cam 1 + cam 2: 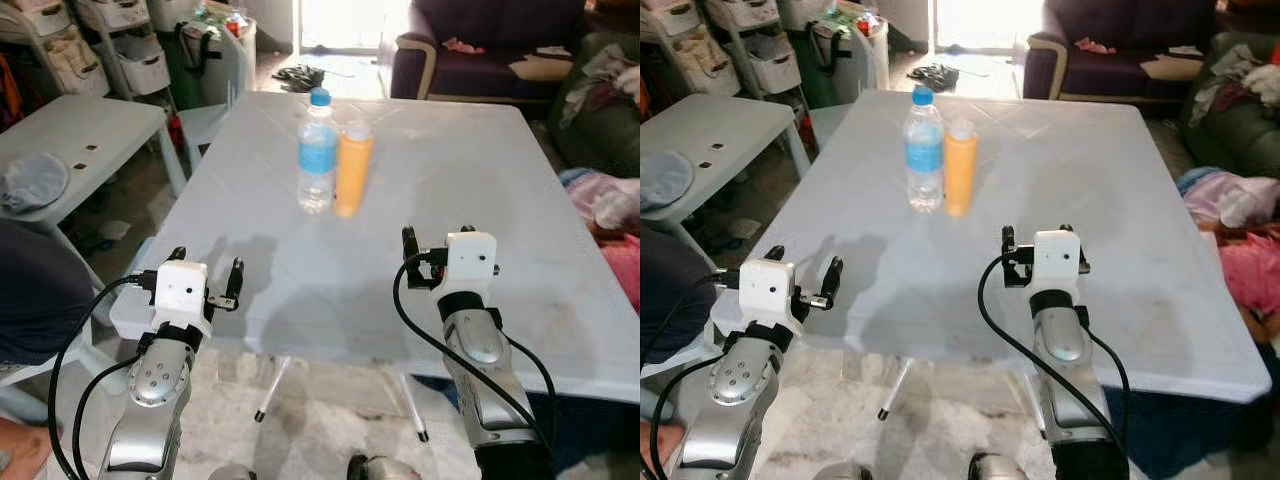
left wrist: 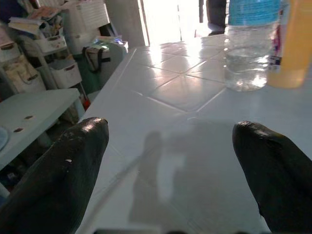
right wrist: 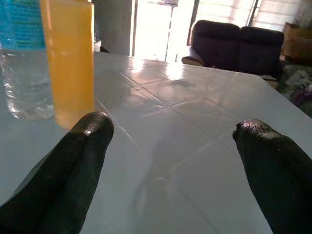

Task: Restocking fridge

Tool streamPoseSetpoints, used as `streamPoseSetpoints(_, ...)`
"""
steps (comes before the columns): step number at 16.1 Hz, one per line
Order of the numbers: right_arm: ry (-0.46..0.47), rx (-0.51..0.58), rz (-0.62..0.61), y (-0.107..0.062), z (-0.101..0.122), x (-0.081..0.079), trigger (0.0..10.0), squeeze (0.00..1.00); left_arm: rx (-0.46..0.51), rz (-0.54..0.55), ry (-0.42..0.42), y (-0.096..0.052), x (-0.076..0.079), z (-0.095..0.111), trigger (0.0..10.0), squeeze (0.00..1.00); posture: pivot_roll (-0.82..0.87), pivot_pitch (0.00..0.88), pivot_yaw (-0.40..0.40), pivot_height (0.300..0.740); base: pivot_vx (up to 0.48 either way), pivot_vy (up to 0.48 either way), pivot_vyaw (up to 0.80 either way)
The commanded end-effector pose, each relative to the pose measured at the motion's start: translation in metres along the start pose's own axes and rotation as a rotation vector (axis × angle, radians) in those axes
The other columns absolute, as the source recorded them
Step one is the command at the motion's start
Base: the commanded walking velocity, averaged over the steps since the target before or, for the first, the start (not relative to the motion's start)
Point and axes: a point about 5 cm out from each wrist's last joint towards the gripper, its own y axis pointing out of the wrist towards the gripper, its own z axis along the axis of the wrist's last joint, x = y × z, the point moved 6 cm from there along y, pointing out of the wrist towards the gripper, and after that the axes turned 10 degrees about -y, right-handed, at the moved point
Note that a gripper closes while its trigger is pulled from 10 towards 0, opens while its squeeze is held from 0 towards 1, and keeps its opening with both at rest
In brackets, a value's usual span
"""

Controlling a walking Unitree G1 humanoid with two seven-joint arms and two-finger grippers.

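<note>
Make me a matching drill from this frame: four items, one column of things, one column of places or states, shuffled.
Column 1:
1. clear plastic water bottle with blue cap and label
2. orange juice bottle with white cap
3. left gripper
4. right gripper

Column 2:
A. open, over the white table, on the robot's right
B. upright, on the robot's left of its neighbour
C. open, at the table's near left edge
D. upright, on the robot's right of its neighbour

Pairs: 1-B, 2-D, 3-C, 4-A
</note>
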Motion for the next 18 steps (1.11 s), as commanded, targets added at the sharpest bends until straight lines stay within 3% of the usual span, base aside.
streamPoseSetpoints(1, 0.003, 0.009, -0.01, 0.0012, 0.0054, 0.0022, 10.0, 0.0, 0.022, -0.004, 0.007, 0.0027, 0.0008, 0.0085, 10.0, 0.0, 0.03, 0.046, 0.003, 0.74, 0.0, 0.0, 0.0)
streamPoseSetpoints(18, 0.01, 0.008, 0.003, 0.0017, 0.0051, -0.0008, 10.0, 0.0, 0.021, -0.005, 0.01, 0.0027, 0.0009, 0.0084, 10.0, 0.0, 0.04, 0.043, 0.001, 0.74, 0.0, 0.0, 0.0)
